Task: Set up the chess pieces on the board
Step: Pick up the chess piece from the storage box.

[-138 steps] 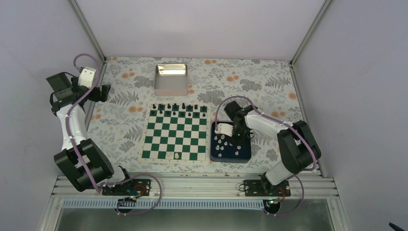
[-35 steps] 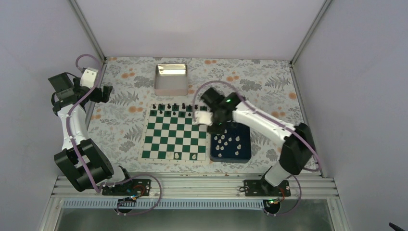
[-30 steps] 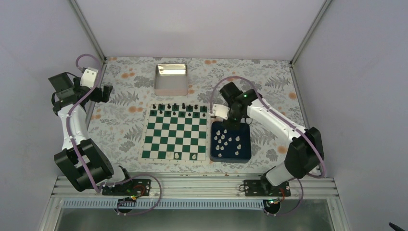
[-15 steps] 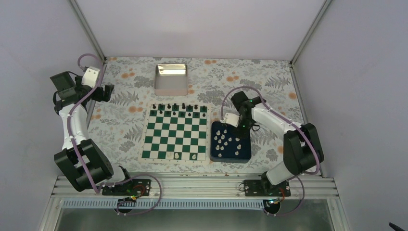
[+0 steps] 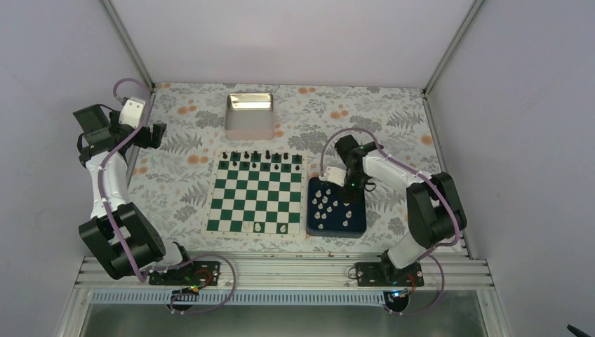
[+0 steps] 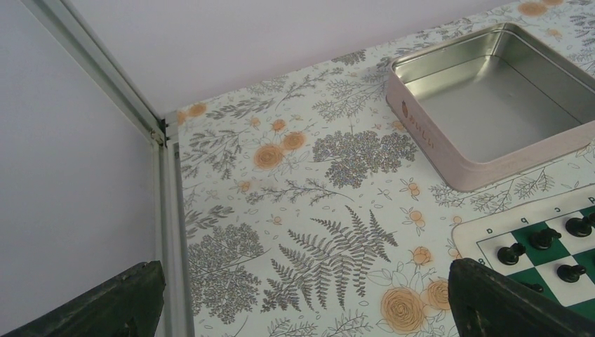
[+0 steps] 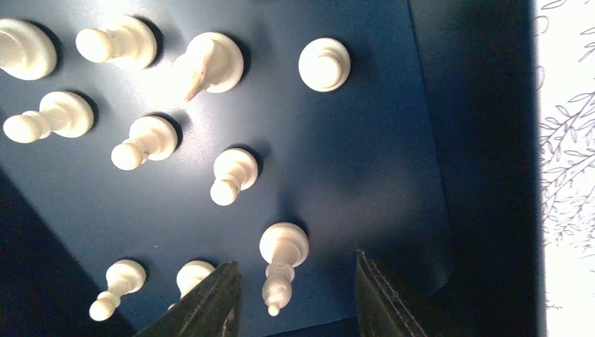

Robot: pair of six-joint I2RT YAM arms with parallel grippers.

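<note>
Right arm has swung back off the far right corner of the board (image 5: 211, 210), where it was about a second ago. It now hangs over the blue tray (image 5: 356, 225). A few seconds back only one white piece stood on the near rank. Now there are two: the first placed piece (image 5: 258, 228) and a second placed piece (image 5: 282, 228) two squares to its right, not touching. Left arm unchanged, parked at the far left.

Progress: early. Two white men are set, and the bulk of the white chess pieces (image 5: 326, 207) stand loose in the tray. Black pieces (image 5: 256, 156) line the far rank. The rest of the near side of the board is bare, so most of the job is judged still ahead.

Right gripper (image 5: 347, 191): the top view hides its tips and what is under them. The right wrist view shows the right gripper (image 7: 295, 265) with jaws parted astride a tall piece (image 7: 282, 247) that stands near the tray's corner. There is a gap on both sides and nothing is clasped yet. Likely the next pick. Neighbouring pieces stand close on the left finger's side, so a nudge is possible there.

Left gripper (image 5: 151, 133): small and unclear from above. In its own wrist view the left gripper (image 6: 303, 270) is spread wide and holds nothing. That view also shows the tin (image 6: 484, 105) empty inside.
</note>
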